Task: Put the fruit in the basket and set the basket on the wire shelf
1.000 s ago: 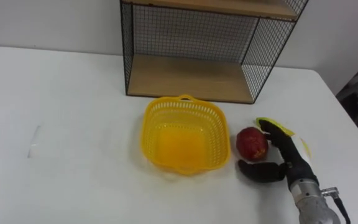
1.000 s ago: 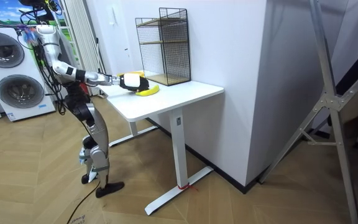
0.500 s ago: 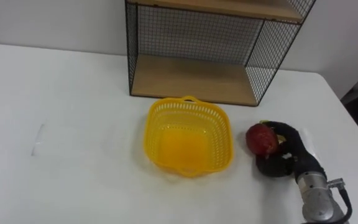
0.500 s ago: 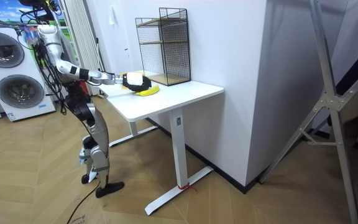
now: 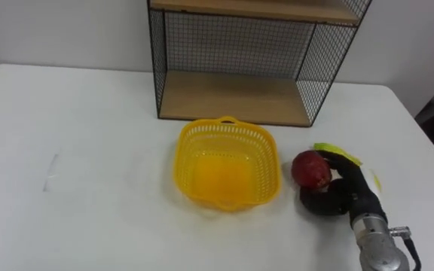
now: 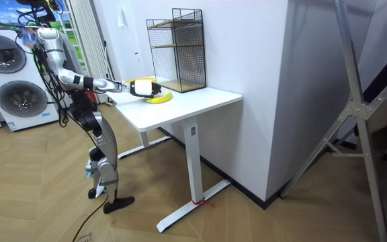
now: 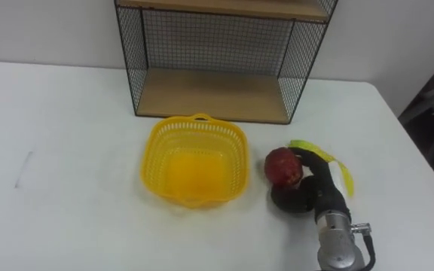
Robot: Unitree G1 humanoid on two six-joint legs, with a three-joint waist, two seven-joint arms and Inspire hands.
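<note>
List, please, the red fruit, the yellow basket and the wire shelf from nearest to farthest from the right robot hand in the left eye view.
1. The red fruit, held by the right robot hand.
2. The yellow basket, to its left.
3. The wire shelf, at the table's back edge.

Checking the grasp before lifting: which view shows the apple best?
Left eye view: the apple shows large and clear, right hand curled round it. The right eye view shows much the same; the room view has it too small to make out.

Basket (image 5: 227, 164) on the table (image 5: 89, 150) before the wire shelf (image 5: 232, 98) — apple (image 5: 310, 168) just right of it, banana (image 7: 343, 177) behind and right of that.
</note>
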